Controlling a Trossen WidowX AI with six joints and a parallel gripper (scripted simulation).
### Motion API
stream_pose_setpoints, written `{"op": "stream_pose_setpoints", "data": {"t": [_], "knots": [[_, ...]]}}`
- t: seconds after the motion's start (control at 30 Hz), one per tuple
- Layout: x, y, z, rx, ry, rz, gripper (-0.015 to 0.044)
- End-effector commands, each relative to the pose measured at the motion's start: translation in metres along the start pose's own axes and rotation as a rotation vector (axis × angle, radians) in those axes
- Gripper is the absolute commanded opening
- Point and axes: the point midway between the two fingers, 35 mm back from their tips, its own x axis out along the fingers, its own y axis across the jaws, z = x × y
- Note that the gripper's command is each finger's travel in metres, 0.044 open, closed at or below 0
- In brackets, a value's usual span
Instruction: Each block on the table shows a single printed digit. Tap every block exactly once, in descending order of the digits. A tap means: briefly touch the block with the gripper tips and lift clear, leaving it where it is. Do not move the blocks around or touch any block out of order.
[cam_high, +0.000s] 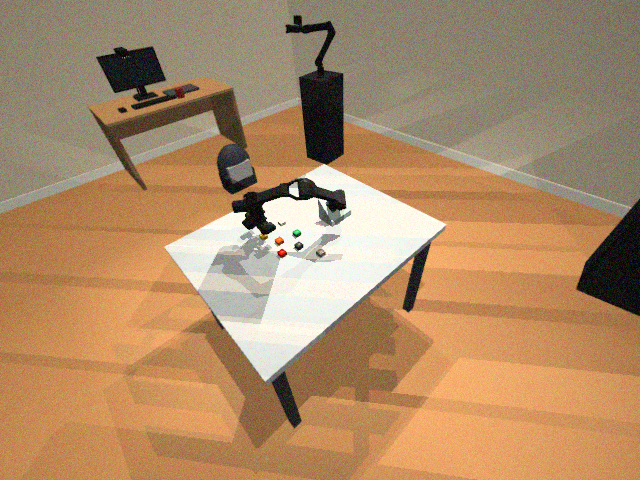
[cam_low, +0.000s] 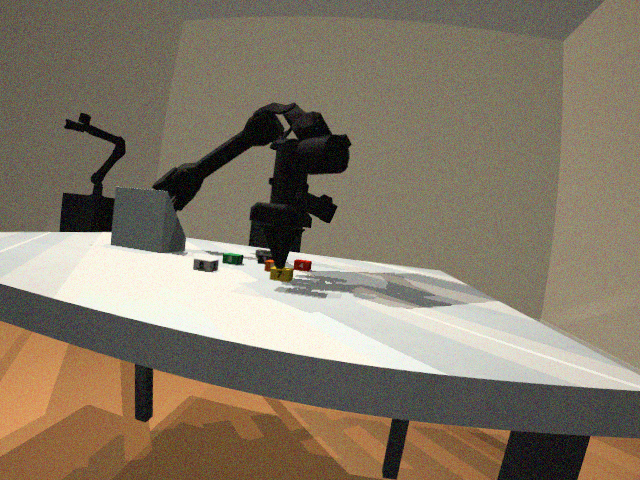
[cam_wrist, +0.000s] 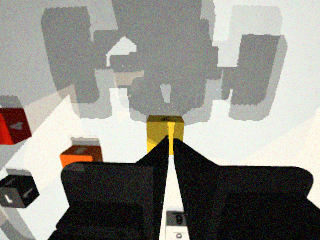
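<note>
My gripper (cam_high: 265, 232) (cam_low: 279, 266) (cam_wrist: 170, 143) is shut, its tips at the top of the yellow block (cam_high: 263, 237) (cam_low: 281, 275) (cam_wrist: 157, 131), marked 7. Whether they touch it is hard to tell. The orange block (cam_high: 279, 240) (cam_low: 268, 265) (cam_wrist: 80, 155) and the red block (cam_high: 281, 253) (cam_low: 302, 265) (cam_wrist: 14, 127), marked 4, lie to one side. A black block (cam_high: 298, 245) (cam_wrist: 18, 192), a green block (cam_high: 297, 233) (cam_low: 232, 258), a grey-brown block (cam_high: 320, 253) and a whitish block (cam_high: 281, 223) (cam_low: 205, 265) (cam_wrist: 176, 219) lie around them. Several digits are unclear.
A grey wedge-shaped box (cam_high: 329, 214) (cam_low: 138, 219) stands by the arm's base on the white table (cam_high: 310, 304) (cam_low: 206, 310). A chair (cam_high: 235, 165) is behind the table edge. The arm's shadow falls across the table by the yellow block.
</note>
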Motion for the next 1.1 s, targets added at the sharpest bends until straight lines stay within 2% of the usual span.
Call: {"op": "stream_pose_setpoints", "data": {"t": [0.0, 0.13, 0.23, 0.43, 0.63, 0.8, 1.07], "knots": [[0.005, 0.001, -0.002, 0.008, 0.002, 0.008, 0.0020], [0.005, 0.001, -0.002, 0.008, 0.002, 0.008, 0.0020], [-0.022, 0.000, -0.002, 0.007, 0.002, 0.006, 0.0020], [-0.028, 0.000, -0.002, 0.008, 0.002, 0.006, 0.0020], [-0.104, -0.001, -0.002, 0.009, 0.003, 0.003, 0.0020], [-0.107, -0.002, -0.004, 0.009, 0.003, 0.002, 0.0020], [-0.111, -0.025, -0.100, 0.015, 0.007, -0.005, 0.0020]]}}
